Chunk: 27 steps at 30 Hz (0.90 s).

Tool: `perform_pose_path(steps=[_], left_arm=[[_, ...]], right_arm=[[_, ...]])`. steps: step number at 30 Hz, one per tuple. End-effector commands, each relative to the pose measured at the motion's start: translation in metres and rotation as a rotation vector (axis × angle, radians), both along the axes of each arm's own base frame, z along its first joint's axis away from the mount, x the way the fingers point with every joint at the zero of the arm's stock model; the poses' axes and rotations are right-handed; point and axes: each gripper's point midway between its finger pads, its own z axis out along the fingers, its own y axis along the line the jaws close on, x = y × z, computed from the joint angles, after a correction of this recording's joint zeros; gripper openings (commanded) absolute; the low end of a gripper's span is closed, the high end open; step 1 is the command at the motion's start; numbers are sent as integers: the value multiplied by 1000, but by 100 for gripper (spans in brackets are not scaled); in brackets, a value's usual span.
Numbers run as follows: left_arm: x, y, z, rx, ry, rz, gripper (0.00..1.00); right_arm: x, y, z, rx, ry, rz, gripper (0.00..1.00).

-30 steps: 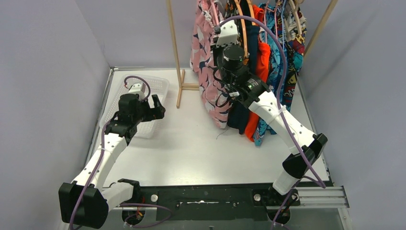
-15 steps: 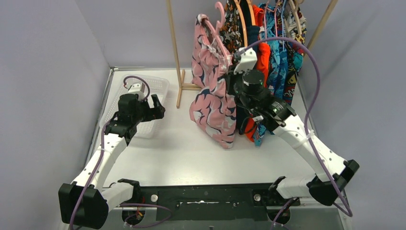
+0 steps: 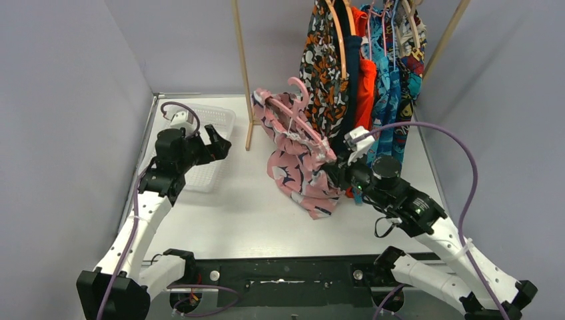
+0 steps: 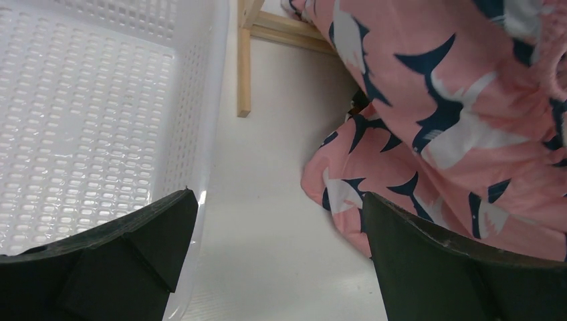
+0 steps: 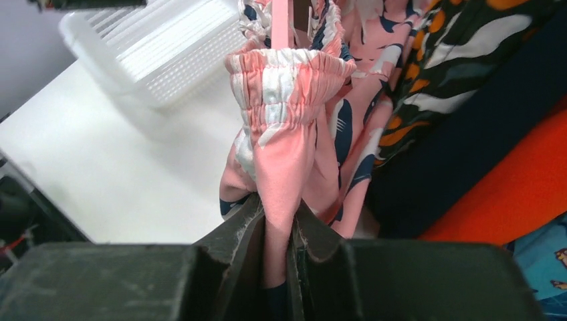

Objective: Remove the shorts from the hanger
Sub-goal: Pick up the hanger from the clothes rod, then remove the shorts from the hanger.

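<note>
The pink shorts [image 3: 300,163] with navy-white print hang on a pink hanger [image 3: 293,110], off the rail, tilted above the table. My right gripper [image 3: 336,170] is shut on the shorts just below the waistband; the right wrist view shows the pink fabric [image 5: 281,140] pinched between the jaws [image 5: 277,214]. My left gripper [image 3: 216,143] is open and empty beside the basket, left of the shorts; they fill the right of its view [image 4: 455,114]. Black orange-white shorts [image 3: 323,63], navy shorts [image 3: 351,73], orange-red shorts [image 3: 365,90] and teal-blue shorts [image 3: 390,73] hang on the rail.
A white perforated basket [image 3: 220,120] stands at the back left, under my left wrist. The wooden rack's post [image 3: 241,60] and foot [image 3: 252,130] stand behind the shorts, another post [image 3: 448,33] at the back right. Grey walls close in both sides.
My right arm has pulled the pink shorts and hanger off the rail, down and toward the near side. My left gripper has lifted slightly.
</note>
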Motion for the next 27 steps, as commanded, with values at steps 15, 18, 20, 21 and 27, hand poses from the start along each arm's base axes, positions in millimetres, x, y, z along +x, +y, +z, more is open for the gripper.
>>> perform_pose_path(steps=[15,18,20,21,27], left_arm=[[3,3,166,-202,-272,89,97],[-7,7,139,-115,-250,69,97],[-17,10,124,-61,-202,57,97],[-24,12,114,-35,-165,47,97],[-46,12,84,5,-87,4,98]], right_arm=[[-70,3,34,-178,-207,457,0],[-67,-3,2,-205,-144,414,0],[-70,-3,6,-163,-107,397,0],[-73,-4,9,-150,-97,397,0],[-84,-25,35,-147,-30,325,0]])
